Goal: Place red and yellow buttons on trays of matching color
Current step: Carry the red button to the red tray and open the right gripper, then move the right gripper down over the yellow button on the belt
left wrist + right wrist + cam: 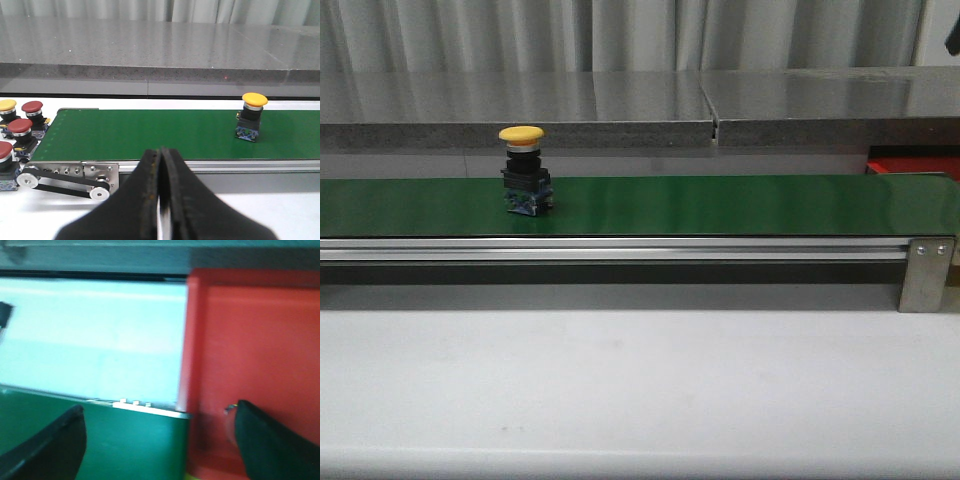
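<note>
Left end effector (161, 200): its two black fingers are pressed together with nothing between them, and it sits on the near side of the conveyor's aluminium rail (200, 165), above the white counter (280, 220). Beyond it runs the green conveyor belt (150, 135), whose left end shows a black drive belt on two white pulleys (62, 185). A yellow button (251, 116), with a yellow mushroom cap on a black body and a blue base, stands upright on the belt, well apart from the left end effector and to its right. In the front view the same yellow button (524, 168) stands on the left part of the belt (720, 205). Off the left end of the conveyor, a group of loose buttons rests on the counter: three red buttons (21, 132) and one more yellow-capped button (7, 107) at the far left.

Right end effector (160, 440): its two dark fingers are spread wide apart and hold nothing. The picture is blurred. One finger (50, 447) lies over the green belt end (130, 445) and the other (272, 440) over the red tray (250, 340), which lies just beside the right end of the conveyor. In the front view only a corner of the red tray (910, 165) shows, at the far right behind the belt. A grey stone ledge (620, 105) runs along the far side.
</note>
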`<state>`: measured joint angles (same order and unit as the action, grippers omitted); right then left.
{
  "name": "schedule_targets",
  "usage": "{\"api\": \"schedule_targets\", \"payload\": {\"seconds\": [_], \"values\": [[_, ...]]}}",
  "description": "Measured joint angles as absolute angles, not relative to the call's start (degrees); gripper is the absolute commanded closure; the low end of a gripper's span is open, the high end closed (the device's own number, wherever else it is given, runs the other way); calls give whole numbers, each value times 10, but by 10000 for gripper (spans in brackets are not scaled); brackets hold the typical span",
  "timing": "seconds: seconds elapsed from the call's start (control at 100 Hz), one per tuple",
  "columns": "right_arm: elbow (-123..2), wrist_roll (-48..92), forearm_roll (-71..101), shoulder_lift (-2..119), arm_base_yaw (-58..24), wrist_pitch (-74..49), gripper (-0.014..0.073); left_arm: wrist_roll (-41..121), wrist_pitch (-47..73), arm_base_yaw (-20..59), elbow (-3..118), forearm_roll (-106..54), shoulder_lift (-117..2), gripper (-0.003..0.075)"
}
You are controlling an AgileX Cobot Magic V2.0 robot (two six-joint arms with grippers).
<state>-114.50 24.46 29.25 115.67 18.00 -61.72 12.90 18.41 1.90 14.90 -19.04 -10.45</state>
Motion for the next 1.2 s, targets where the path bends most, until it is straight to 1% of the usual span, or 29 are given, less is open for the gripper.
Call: {"api": "schedule_targets", "payload": {"seconds": [0.15, 0.34, 0.55, 0.69, 0.9, 1.2], "values": [[-1145, 277, 309, 1119, 119, -649, -11, 129, 184, 19, 149, -190, -104, 741], [-1145, 315, 309, 1109, 12, -665, -11, 129, 184, 19, 149, -190, -104, 741], [-1145, 330, 240, 1122, -112, -661, -11, 129, 184, 19, 149, -190, -104, 741], [-1145, 330, 187, 1143, -179, -651, -11, 129, 184, 19, 149, -190, -104, 741], [-1145, 330, 171, 1172, -232, -636, -11, 129, 184, 19, 149, -190, -104, 741], [-1145, 330, 169, 1177, -252, -613, -11, 129, 184, 19, 149, -190, -104, 741]]}}
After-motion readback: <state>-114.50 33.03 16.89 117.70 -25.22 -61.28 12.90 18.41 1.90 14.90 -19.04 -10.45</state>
